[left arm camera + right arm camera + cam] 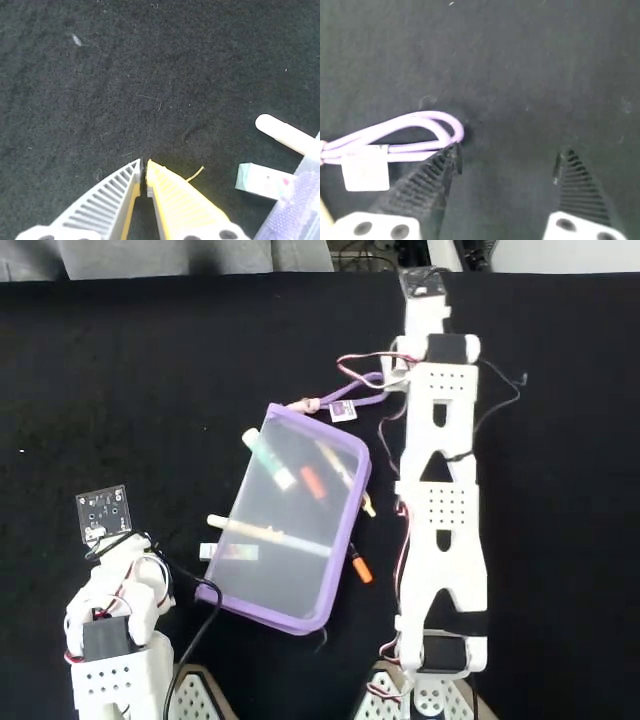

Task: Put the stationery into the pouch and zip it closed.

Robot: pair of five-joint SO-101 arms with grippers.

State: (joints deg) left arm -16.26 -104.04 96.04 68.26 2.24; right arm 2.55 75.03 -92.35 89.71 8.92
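On the black table (120, 390) the pouch (295, 525) lies between the arms, with its long axis toward the right gripper (509, 152). That gripper's fingers stand apart, just beside the purple cord (420, 127). The left gripper (144, 164), fingers together, is near the opposite corner.

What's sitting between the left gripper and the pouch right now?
Left wrist view: mostly bare black cloth beside the left gripper, then a white stick's end and a pale green block poking from the pouch.

Robotics lab bench: a table (130, 390) draped in black cloth, with two white plastic robot arms (440, 530) trailing bare wiring (362, 368).
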